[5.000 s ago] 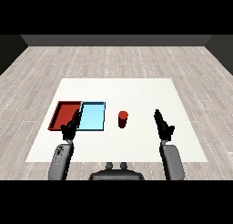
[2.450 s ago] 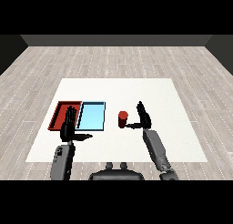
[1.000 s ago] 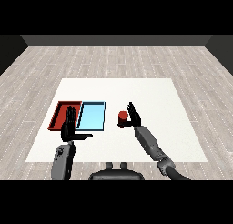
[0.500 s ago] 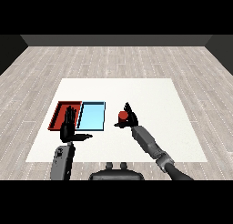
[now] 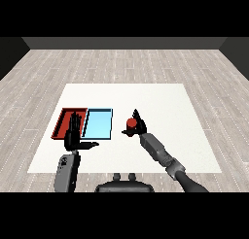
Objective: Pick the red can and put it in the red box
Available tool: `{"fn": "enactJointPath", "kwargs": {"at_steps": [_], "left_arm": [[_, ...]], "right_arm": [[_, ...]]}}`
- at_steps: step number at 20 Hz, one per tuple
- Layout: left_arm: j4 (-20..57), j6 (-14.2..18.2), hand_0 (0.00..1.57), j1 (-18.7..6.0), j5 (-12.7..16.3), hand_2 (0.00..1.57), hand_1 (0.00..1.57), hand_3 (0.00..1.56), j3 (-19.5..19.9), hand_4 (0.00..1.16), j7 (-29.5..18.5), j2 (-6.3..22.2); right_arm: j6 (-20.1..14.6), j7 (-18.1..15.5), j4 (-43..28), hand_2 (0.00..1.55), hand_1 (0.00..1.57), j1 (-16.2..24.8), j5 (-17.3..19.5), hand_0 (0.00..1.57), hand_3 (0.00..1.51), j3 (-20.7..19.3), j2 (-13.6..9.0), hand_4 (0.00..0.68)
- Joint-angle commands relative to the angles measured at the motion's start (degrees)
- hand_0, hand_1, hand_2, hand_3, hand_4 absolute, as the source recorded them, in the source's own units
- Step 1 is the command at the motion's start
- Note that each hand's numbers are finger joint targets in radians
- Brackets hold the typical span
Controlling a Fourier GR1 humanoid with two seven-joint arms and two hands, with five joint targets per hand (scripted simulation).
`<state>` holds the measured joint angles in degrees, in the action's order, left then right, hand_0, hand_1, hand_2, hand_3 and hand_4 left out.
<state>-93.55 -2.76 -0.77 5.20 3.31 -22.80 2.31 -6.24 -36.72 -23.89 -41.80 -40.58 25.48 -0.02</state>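
We are at the grasping step. Our right hand (image 5: 137, 126) is at the small red cylindrical can (image 5: 131, 123), which stands on the flat white table (image 5: 160, 102) just right of the shallow light blue rectangular tray (image 5: 97, 124). The hand's fingers rise behind and to the right of the can, and the thumb reaches across its near side, so the hand looks curled round it. Only the can's red top and a strip of its side show past the black fingers. We cannot tell whether the can rests on the table or has cleared it.

Our left hand (image 5: 75, 136) hovers over the near edge of the shallow red rectangular tray (image 5: 63, 121), its fingers straight and pointing away from us, the thumb out to the right, holding nothing.

The can is not yet in its place: the red tray lies at the far left, with the blue tray between it and the can. As we judge it, the next move calls for lifting the can high enough to pass over the blue tray's rim, carrying it leftward across the whole of that tray, and lowering it inside the red one. Our left hand sits near that drop spot and may need to draw aside.
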Motion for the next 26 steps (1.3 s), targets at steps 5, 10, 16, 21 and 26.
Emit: {"fn": "enactJointPath", "kwargs": {"at_steps": [5,10,16,21,26], "left_arm": [[-0.9,0.0,0.0,1.6,-1.0,0.0,0.0,0.0,-1.0,0.0,-0.1,-0.1],[3.4,-1.4,0.0,-2.3,0.2,0.0,0.0,0.0,1.8,0.0,-1.7,2.0],[3.6,0.2,0.0,-1.3,-1.6,0.0,0.0,0.0,-1.8,0.0,-1.9,-1.3],[-0.2,-1.2,0.0,1.1,-0.5,0.0,0.0,0.0,-2.0,0.0,-0.4,-0.4],[2.6,-1.0,0.0,-2.1,-1.5,0.0,0.0,0.0,-2.9,0.0,0.4,-0.3]], "right_arm": [[-14.2,3.3,-0.1,1.46,1.47,-3.2,-4.8,1.47,1.42,4.9,0.0,0.614],[-14.0,0.9,0.9,1.45,1.47,-3.2,-5.6,1.47,1.4,7.0,0.0,0.589],[-16.8,1.7,-2.1,1.43,1.44,-3.8,-4.0,1.44,1.37,8.1,0.0,0.599],[-16.3,-4.0,-3.8,1.43,1.43,-1.4,0.5,1.43,1.37,7.7,0.0,0.625],[-18.7,3.1,-12.7,1.43,1.44,-3.3,4.3,1.44,1.38,5.2,-3.6,0.622]]}}
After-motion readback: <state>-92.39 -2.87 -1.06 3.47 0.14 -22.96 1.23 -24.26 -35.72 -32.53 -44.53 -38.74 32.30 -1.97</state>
